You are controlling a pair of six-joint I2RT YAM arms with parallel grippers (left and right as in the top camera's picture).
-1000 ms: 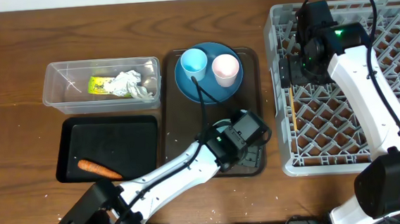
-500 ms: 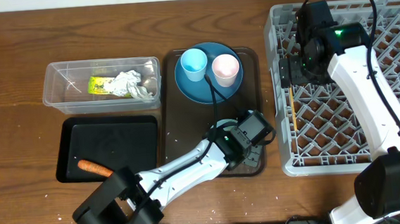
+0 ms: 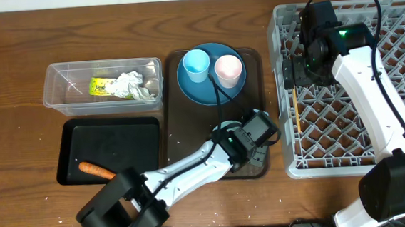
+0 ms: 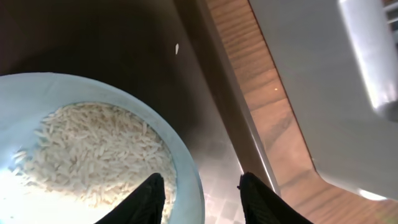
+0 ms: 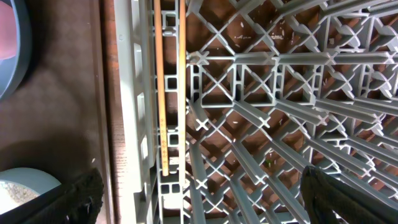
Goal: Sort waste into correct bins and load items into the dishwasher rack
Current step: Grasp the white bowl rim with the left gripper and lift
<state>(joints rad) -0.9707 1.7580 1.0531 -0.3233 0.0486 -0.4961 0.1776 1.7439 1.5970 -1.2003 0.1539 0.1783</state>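
Left gripper (image 4: 200,202), fingers closing, straddles rim of white bowl with pale blue inside (image 4: 189,171) (loose white rice grains (image 4: 93,149) in it), lower left of frame. Right gripper (image 5: 202,193), wide, over grey pegged plastic rack (image 5: 261,93); wooden chopsticks (image 5: 166,87) along its left edge.

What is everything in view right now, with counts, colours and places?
clear tub: one, transparent, table's upper left
tissue: one, white, crumpled in the tub
wrapper: one, yellow-green, in the tub beside the tissue
black tray: one, below the tub
carrot piece: one, orange, in the black tray
serving tray: one, brown, centre
plate: one, blue, on the serving tray
cups: two, light blue cup and pink cup, on the plate
bowl: one, pale blue inside
rice: white, in the bowl
dishwasher rack: one, grey, right
chopsticks: pair, wooden, along the rack's left edge
left gripper: closing, astride the bowl's rim
right gripper: open, over the rack
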